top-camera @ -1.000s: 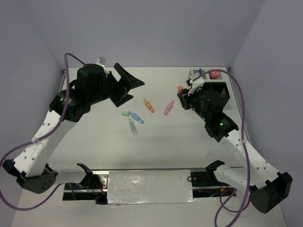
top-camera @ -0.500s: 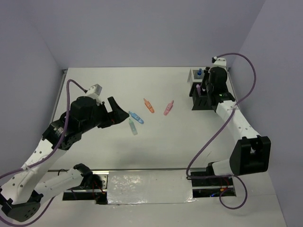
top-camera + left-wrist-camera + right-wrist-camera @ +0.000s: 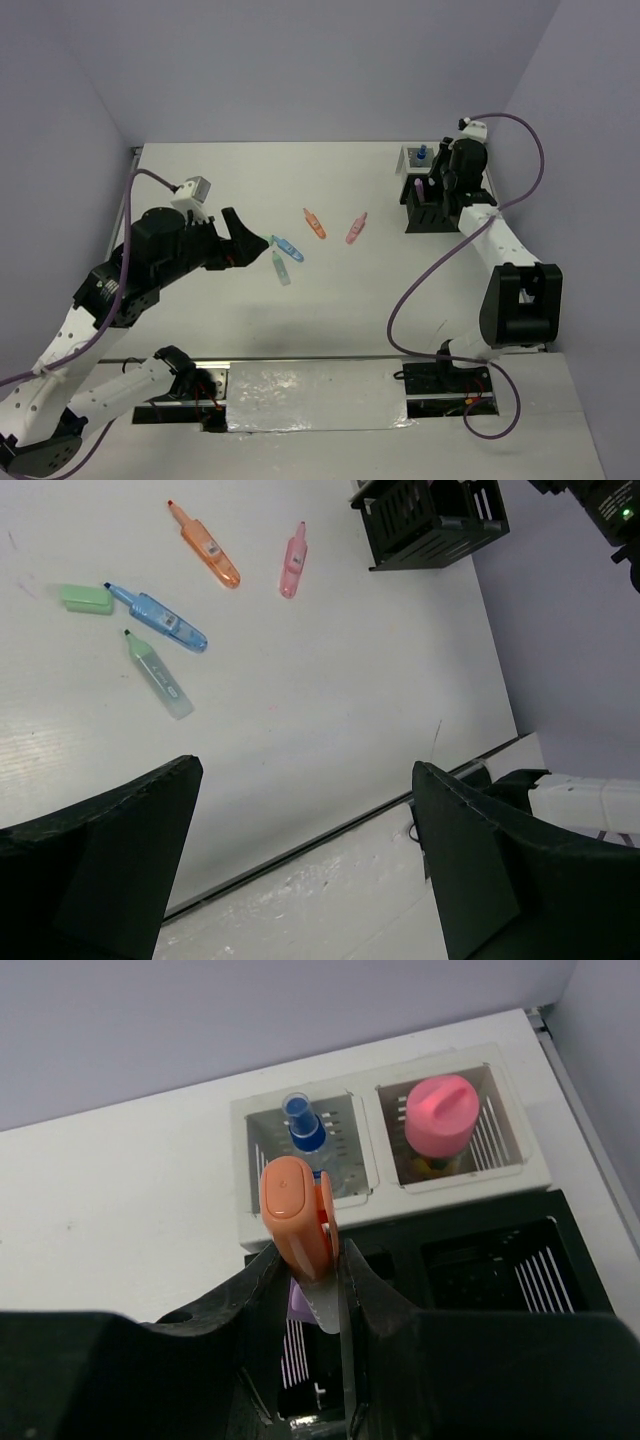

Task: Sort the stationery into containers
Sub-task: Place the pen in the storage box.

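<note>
My right gripper (image 3: 310, 1260) is shut on an orange marker (image 3: 297, 1218), held upright over the left compartment of the black slatted organiser (image 3: 480, 1270). A purple marker (image 3: 300, 1305) stands in that compartment. Behind it, the white mesh tray (image 3: 390, 1195) holds a blue-capped bottle (image 3: 305, 1125) and a pink-topped item (image 3: 445, 1115). My left gripper (image 3: 305, 770) is open and empty, above the table. An orange marker (image 3: 205, 547), a pink one (image 3: 293, 562), a blue one (image 3: 160, 617), a green one (image 3: 158, 677) and a green cap (image 3: 87, 598) lie loose mid-table.
In the top view the organiser (image 3: 430, 208) and tray (image 3: 412, 157) sit at the far right by the wall. The loose markers (image 3: 315, 223) lie between the arms. A metal rail (image 3: 310, 385) runs along the near edge.
My right arm swung right and back, carrying the orange marker from beside the organiser to above its left compartment. My left arm drew back toward the near left, still open.
</note>
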